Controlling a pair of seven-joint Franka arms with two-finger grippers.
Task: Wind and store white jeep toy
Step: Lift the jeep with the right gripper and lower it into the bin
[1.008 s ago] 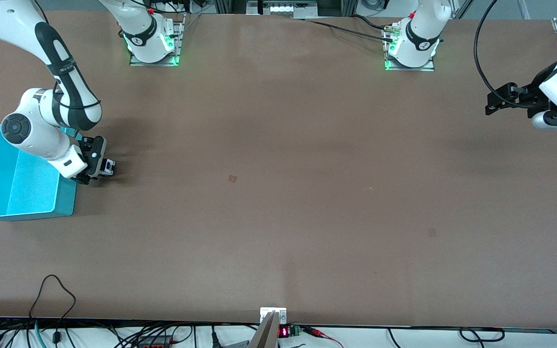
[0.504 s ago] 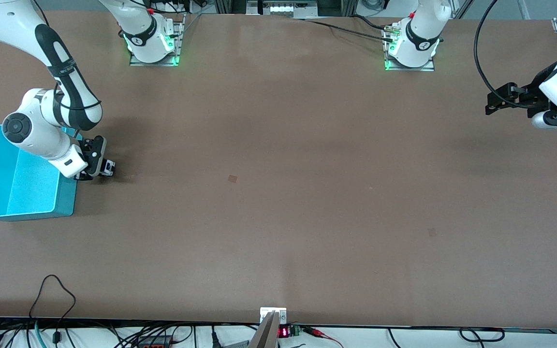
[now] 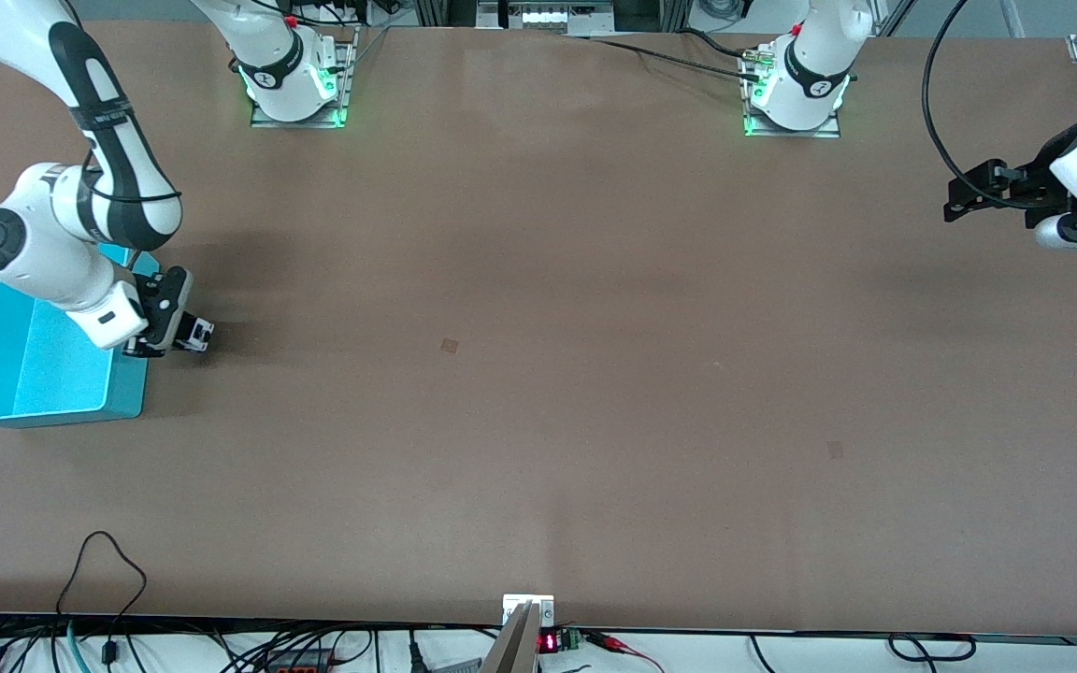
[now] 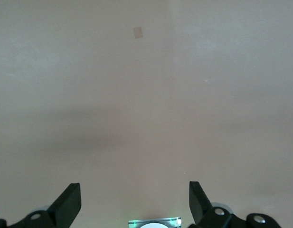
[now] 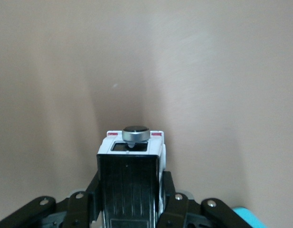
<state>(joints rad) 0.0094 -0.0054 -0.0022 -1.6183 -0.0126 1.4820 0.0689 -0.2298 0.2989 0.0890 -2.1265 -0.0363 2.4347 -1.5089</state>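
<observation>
The white jeep toy (image 3: 201, 333) is held between the fingers of my right gripper (image 3: 187, 335), low over the table just beside the turquoise bin (image 3: 127, 385), by the bin wall that faces the table's middle. In the right wrist view the jeep toy (image 5: 131, 164) shows its black ribbed roof and a round silver knob at its end, with my right gripper (image 5: 131, 187) shut on its sides. My left gripper (image 3: 954, 201) hangs open and waits over the left arm's end of the table; in its own view the left gripper (image 4: 135, 190) has only bare table beneath it.
A corner of the bin (image 5: 246, 216) shows in the right wrist view. A small square mark (image 3: 450, 346) lies near the table's middle. Cables (image 3: 99, 561) run along the edge nearest the front camera. Both arm bases (image 3: 295, 84) stand along the farthest edge.
My right gripper has shut on the jeep toy and carried it a little toward the bin and the front camera. The left arm has hardly moved.
</observation>
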